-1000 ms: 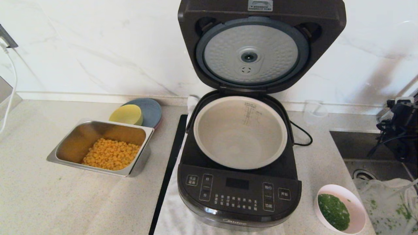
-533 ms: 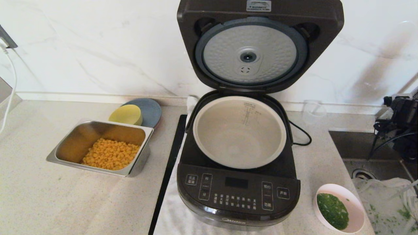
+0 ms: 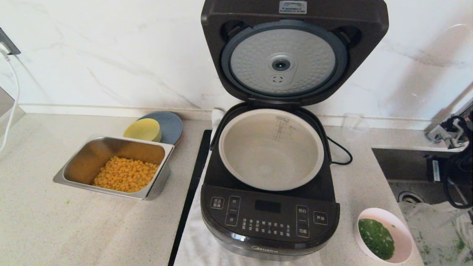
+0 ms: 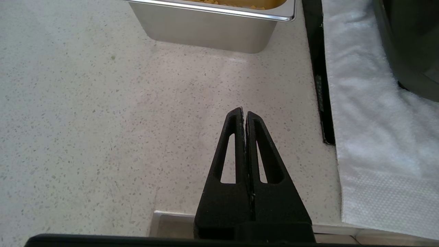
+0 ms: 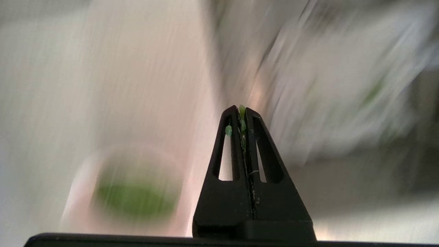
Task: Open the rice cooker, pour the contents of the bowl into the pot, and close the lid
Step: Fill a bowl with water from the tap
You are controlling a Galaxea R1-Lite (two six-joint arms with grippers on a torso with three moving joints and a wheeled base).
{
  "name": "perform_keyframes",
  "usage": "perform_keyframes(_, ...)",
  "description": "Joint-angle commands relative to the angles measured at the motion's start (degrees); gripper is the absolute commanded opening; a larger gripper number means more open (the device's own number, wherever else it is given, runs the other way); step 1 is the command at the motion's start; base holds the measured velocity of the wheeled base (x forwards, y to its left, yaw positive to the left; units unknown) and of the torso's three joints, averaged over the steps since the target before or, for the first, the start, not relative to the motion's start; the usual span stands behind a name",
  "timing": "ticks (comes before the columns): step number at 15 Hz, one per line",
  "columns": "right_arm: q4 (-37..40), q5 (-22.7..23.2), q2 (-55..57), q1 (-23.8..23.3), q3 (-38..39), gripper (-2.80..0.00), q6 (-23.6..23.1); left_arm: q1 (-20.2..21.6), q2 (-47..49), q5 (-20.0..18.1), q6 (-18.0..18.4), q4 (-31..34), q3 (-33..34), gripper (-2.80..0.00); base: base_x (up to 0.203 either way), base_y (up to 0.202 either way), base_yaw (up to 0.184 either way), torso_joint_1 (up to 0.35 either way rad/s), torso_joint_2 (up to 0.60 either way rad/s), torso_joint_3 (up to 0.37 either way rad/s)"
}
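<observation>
The black rice cooker [image 3: 269,221] stands mid-counter with its lid [image 3: 292,51] raised upright, silver underside facing me. Its grey-beige pot [image 3: 271,147] is empty. The pale pink bowl [image 3: 402,236] of chopped green herbs [image 3: 377,238] rests on the counter at the front right of the cooker. In the right wrist view the bowl [image 5: 82,192] and herbs [image 5: 135,200] appear blurred, off to one side of my right gripper [image 5: 242,109], which is shut with a few green bits stuck between its tips. My left gripper [image 4: 244,111] is shut over bare counter near the steel tray.
A steel tray [image 3: 111,168] of corn kernels, a yellow bowl [image 3: 142,129] and a blue plate [image 3: 170,123] sit left of the cooker. A black strip [image 3: 192,188] and a white towel [image 4: 370,120] lie beside and under it. My right arm [image 3: 458,166] hangs over the sink [image 3: 406,173].
My right arm has shifted downward at the right edge, uncovering the faucet behind it. The cooker, lid and bowl have stayed put.
</observation>
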Motion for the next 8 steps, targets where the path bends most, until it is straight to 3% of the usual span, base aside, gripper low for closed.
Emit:
perform_keyframes(1,14.75,3.93,-11.07,1.53,3.26,-2.8,0.33,0.0,-0.04,-0.06,0.01,0.03,-0.01,-2.8,0.0,0.0,0.0,0.0,0.0,0.0)
perform_keyframes(8,18.58,5.92,-19.51,7.86,17.19,-2.8,1.46,0.0,-0.04,0.01,0.01,0.03,-0.01,-2.8,0.0,0.0,0.0,0.0,0.0,0.0)
